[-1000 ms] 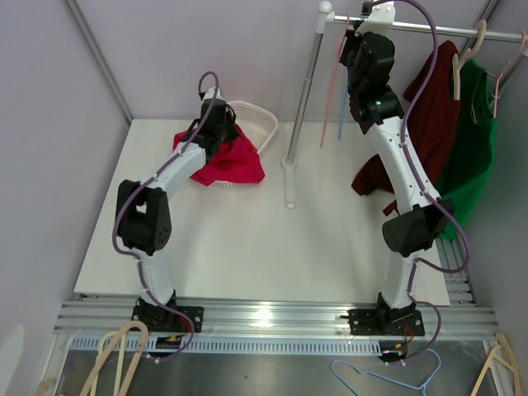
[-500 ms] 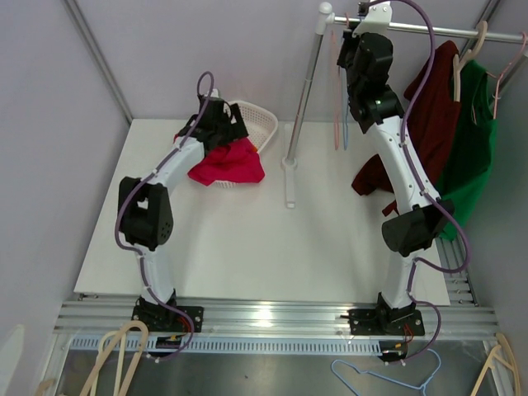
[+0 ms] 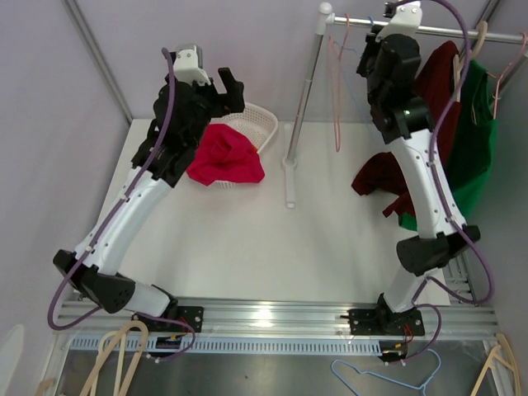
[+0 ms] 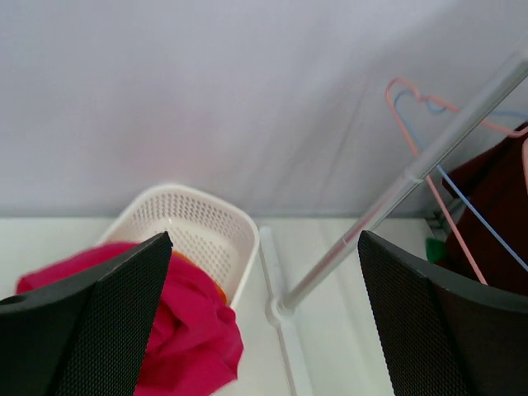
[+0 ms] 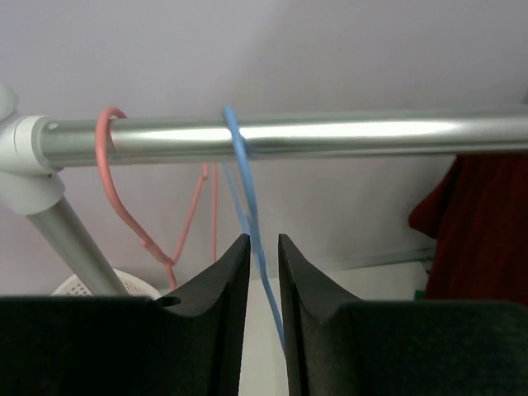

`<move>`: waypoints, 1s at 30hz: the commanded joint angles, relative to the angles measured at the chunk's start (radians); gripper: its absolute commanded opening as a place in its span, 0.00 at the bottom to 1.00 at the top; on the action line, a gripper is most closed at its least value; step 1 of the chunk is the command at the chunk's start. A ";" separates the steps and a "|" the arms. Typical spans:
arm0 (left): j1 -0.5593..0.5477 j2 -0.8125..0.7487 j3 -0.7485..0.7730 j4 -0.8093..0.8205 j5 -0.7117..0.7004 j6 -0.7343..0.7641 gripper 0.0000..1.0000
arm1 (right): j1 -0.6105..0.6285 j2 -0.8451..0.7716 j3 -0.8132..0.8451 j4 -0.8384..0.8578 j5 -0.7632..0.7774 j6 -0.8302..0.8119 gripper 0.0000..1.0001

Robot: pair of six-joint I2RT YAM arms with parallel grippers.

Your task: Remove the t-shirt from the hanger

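Left wrist view: the left gripper [image 4: 264,239] stands wide and empty, having risen clear of the red t-shirt [image 4: 186,330] it covered a second ago. That shirt is off any hanger, draped over the white basket [image 4: 206,219] rim. The right gripper [image 5: 264,247] stands narrow at the blue hanger [image 5: 239,157] on the rail [image 5: 330,136]; whether it pinches the wire cannot be told. Judgement: removal is complete for this shirt.

**Three views, one rack**

The table [image 3: 247,247] is viewed from above and behind the arm bases, looking down toward the back wall. The left wrist view is raised, facing the basket [image 4: 194,223] and rack pole [image 4: 388,206] from farther off. The right wrist view is held close under the rail [image 5: 330,132]. The rack pole and bare hangers [image 5: 240,177] are shared by all.
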 commanded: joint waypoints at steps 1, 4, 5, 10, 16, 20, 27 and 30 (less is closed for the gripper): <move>-0.065 -0.003 0.031 0.024 -0.095 0.174 1.00 | -0.043 -0.165 -0.027 -0.102 0.038 0.068 0.24; -0.167 0.024 0.069 0.058 -0.200 0.310 1.00 | -0.089 -0.211 -0.026 -0.205 0.019 0.092 0.30; -0.207 0.033 0.077 0.064 -0.212 0.332 1.00 | -0.100 -0.219 -0.029 -0.222 0.018 0.095 0.36; -0.270 0.076 0.161 0.066 -0.206 0.361 1.00 | -0.169 -0.238 -0.020 -0.314 0.018 0.106 0.59; -0.315 0.089 0.203 0.075 -0.200 0.406 0.99 | -0.329 -0.169 0.084 -0.478 -0.090 0.138 0.58; -0.326 0.090 0.201 0.092 -0.192 0.415 0.99 | -0.369 -0.136 0.092 -0.493 -0.116 0.134 0.59; -0.333 0.090 0.168 0.116 -0.198 0.427 0.99 | -0.406 -0.109 0.098 -0.503 -0.099 0.108 0.76; -0.336 0.087 0.146 0.138 -0.197 0.429 0.99 | -0.418 -0.098 0.104 -0.503 -0.067 0.100 0.76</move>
